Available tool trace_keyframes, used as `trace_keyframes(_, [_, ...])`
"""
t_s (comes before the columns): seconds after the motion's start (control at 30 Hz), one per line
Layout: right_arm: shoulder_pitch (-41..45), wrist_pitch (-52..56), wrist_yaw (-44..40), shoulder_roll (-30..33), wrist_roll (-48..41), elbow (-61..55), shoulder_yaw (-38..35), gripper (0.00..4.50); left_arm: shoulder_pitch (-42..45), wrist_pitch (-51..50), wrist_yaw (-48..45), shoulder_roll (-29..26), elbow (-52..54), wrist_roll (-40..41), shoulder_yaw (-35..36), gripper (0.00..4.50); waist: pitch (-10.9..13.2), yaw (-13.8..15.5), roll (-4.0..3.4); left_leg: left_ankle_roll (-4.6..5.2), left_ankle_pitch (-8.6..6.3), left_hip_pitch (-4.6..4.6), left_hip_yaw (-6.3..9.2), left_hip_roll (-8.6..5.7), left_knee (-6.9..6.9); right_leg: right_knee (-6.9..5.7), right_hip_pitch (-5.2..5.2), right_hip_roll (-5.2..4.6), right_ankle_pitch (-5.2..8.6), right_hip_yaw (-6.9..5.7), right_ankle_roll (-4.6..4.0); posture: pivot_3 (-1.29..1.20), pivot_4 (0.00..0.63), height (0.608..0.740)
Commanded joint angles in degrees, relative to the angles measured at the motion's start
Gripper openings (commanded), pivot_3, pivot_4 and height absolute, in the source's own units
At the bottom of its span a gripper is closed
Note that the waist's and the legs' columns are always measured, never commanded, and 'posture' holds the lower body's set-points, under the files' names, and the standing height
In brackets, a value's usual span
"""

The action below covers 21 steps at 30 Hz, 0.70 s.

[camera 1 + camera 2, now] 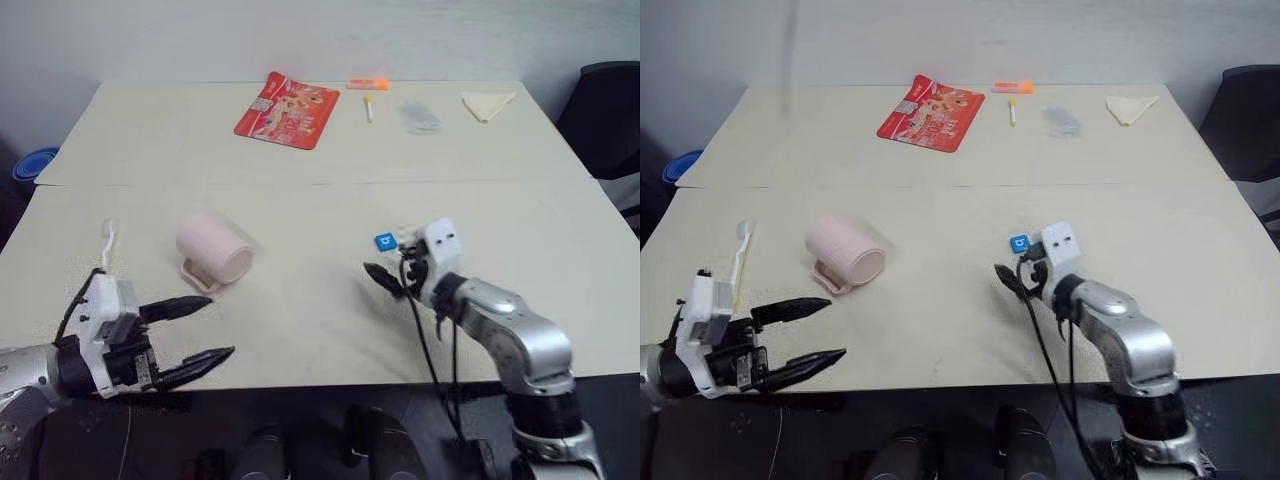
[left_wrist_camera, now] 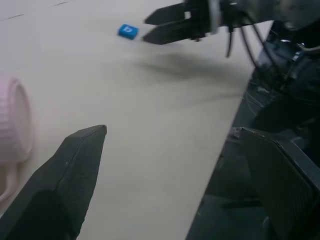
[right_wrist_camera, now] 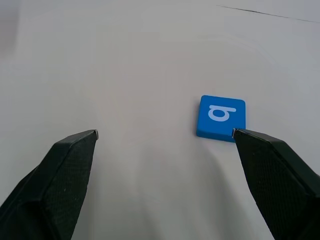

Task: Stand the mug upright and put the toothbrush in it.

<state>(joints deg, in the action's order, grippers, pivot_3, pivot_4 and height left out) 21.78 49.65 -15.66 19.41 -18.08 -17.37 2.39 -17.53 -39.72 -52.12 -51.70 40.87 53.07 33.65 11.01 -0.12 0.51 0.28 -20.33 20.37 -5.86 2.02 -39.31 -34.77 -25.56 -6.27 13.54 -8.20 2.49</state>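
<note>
The pale pink mug lies on its side on the table's near left part, its loop handle against the tabletop towards me; a curve of the mug also appears in the left wrist view. The toothbrush lies left of the mug, white head away from me, with its yellow handle running under my left arm. My left gripper hangs open at the table's front edge, in front of the mug and apart from it. My right gripper is open over the middle of the table, right of the mug, holding nothing.
A small blue lettered tile lies just beyond my right gripper. At the far side are a red packet, an orange marker, a short yellow-and-white stick, a clear wrapper and a folded cloth. A dark chair stands at the right.
</note>
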Motion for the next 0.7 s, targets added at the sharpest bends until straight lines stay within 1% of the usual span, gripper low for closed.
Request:
trace_keyframes(0.03, [2.6,-3.0,5.1,-2.6,4.8,4.8,0.6,4.50,1.6,-0.5,-1.2,-2.2,2.4,2.4,-0.2,4.49,0.0,-0.1,0.00,0.01,0.00,0.01,-0.01,-0.01,0.00,0.00,0.00,0.07,0.00,0.01,0.00,0.00,0.150,0.740])
trace_keyframes(0.2, [5.2,-5.8,7.3,-5.8,7.2,10.3,0.7,4.50,4.2,-0.7,-0.4,-3.1,2.8,3.1,-1.9,4.49,0.0,-0.3,-0.02,-0.01,0.02,-0.04,-0.13,0.04,0.00,0.00,-0.04,0.37,0.00,0.27,0.00,0.00,0.150,0.740])
trace_keyframes(0.37, [7.0,-8.9,7.5,-8.3,8.0,15.8,0.1,4.50,5.6,0.2,-0.7,-3.3,2.3,1.1,-4.5,4.49,0.0,-0.6,-0.02,-0.08,0.04,-0.08,-0.24,0.23,0.01,-0.08,-0.04,0.63,0.00,0.42,0.00,0.00,0.150,0.740])
trace_keyframes(0.47, [7.4,-11.0,8.1,-9.6,8.3,17.9,-0.7,3.88,7.5,0.2,-0.4,-3.2,1.8,0.7,-6.0,4.50,0.0,-1.2,-0.02,-0.10,0.03,-0.11,-0.27,0.28,0.02,-0.09,-0.04,0.68,0.00,0.46,-0.01,0.00,0.150,0.740])
trace_keyframes(0.57, [7.2,-12.1,7.8,-9.9,8.7,18.8,-0.9,2.86,8.9,0.2,-0.7,-3.2,1.2,0.7,-7.0,4.50,0.0,-1.5,-0.01,-0.11,0.03,-0.12,-0.28,0.30,0.02,-0.11,-0.04,0.69,0.01,0.47,-0.01,0.00,0.150,0.740])
trace_keyframes(0.6, [7.0,-12.4,7.6,-9.8,8.9,18.9,-0.8,2.43,9.3,0.3,-0.8,-3.1,1.0,0.5,-7.4,4.50,0.0,-1.5,-0.01,-0.13,0.02,-0.12,-0.29,0.32,0.03,-0.10,-0.04,0.69,0.01,0.48,-0.01,0.00,0.150,0.740])
trace_keyframes(0.7, [6.7,-12.4,7.4,-9.9,8.9,18.5,-0.7,1.51,10.0,0.4,-0.6,-3.0,0.8,0.2,-8.0,4.50,0.0,-1.6,-0.01,-0.19,-0.01,-0.14,-0.32,0.41,0.05,-0.10,-0.04,0.72,0.04,0.51,-0.07,0.00,0.150,0.740])
